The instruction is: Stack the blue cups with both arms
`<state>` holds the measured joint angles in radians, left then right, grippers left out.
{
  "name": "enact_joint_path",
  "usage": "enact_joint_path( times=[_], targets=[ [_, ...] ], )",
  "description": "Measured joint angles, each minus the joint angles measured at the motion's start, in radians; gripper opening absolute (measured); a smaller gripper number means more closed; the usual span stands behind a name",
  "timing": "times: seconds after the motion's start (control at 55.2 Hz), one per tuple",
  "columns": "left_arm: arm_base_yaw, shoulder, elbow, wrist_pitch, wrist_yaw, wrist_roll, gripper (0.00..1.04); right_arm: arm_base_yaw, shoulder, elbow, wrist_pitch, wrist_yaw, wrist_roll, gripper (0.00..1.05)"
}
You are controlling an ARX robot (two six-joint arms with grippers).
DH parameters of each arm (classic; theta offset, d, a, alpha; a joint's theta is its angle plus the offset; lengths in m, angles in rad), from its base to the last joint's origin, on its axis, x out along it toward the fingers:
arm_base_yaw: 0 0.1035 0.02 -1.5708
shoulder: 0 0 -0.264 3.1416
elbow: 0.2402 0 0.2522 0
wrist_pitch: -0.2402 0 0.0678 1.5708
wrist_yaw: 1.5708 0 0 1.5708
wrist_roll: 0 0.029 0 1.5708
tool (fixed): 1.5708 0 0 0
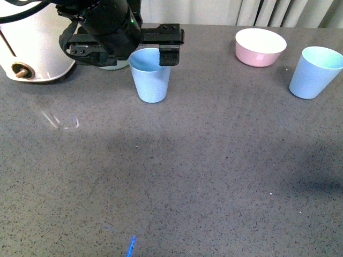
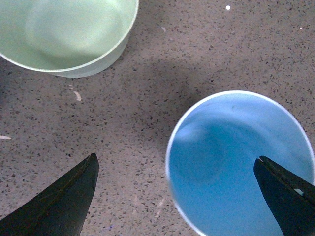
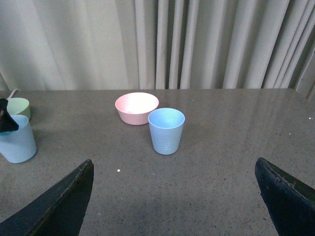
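The first blue cup (image 1: 151, 75) is standing upright and mouth-up on the grey speckled table (image 1: 187, 176), toward the far left. The second blue cup (image 1: 315, 72) is standing upright well apart from it, at the far right edge of the front view. The pink bowl (image 1: 260, 46) is sitting just beside the second cup, on the side facing the first.

The left hand (image 2: 175, 162) is hovering over the first cup with its fingers spread. One black fingertip (image 2: 283, 194) is hanging above the cup's open mouth, and the other is lying outside over bare table, so one side of the rim is falling between them. Neither fingertip is visibly pressing on the cup wall. The mint green bowl (image 2: 64, 34) is resting near this cup on its far side, apart from it and largely hidden behind the left arm (image 1: 104, 27) in the front view. A white appliance (image 1: 32, 48) is occupying the far left corner.

The right hand (image 3: 173, 163) is spread wide and holding nothing. It is facing the second cup from well apart, and pale curtains (image 3: 157, 44) are hanging behind the table.
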<state>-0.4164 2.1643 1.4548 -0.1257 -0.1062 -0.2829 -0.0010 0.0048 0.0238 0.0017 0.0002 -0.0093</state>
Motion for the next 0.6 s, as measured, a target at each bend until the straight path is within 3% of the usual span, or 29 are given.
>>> enact_joint_path(
  times=[0.597],
  targets=[
    [-0.035, 0.016, 0.069, -0.174, -0.023, -0.004, 0.11, 0.000, 0.000, 0.000, 0.000, 0.000, 0.000, 0.96]
  ],
)
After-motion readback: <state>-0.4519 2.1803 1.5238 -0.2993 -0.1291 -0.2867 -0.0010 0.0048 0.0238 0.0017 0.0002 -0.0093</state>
